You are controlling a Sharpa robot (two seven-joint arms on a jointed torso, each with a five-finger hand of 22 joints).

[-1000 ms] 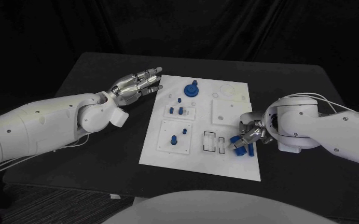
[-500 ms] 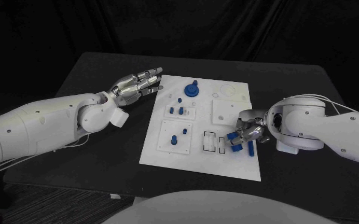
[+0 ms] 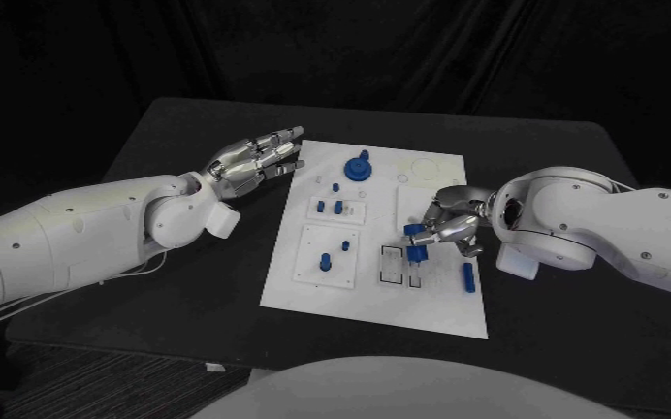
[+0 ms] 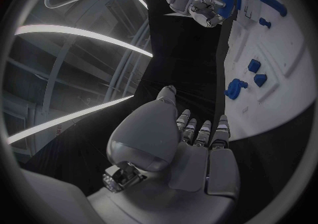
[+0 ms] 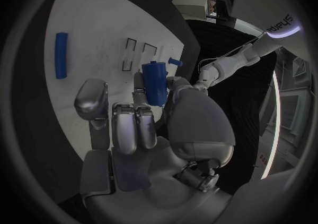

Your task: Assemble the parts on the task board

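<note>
The board [image 3: 375,288] is a white plate with recessed slots, lying mid-table. The peg [image 5: 155,83], a short blue cylinder, is pinched level in the right hand [image 3: 450,227] above the 2 black-outlined slots [image 3: 401,266] near the board's right edge. A blue bar [image 3: 467,278] lies flat beside them. The left hand [image 3: 255,162] hovers off the board's far-left corner, fingers straight, slightly apart, holding nothing.
</note>
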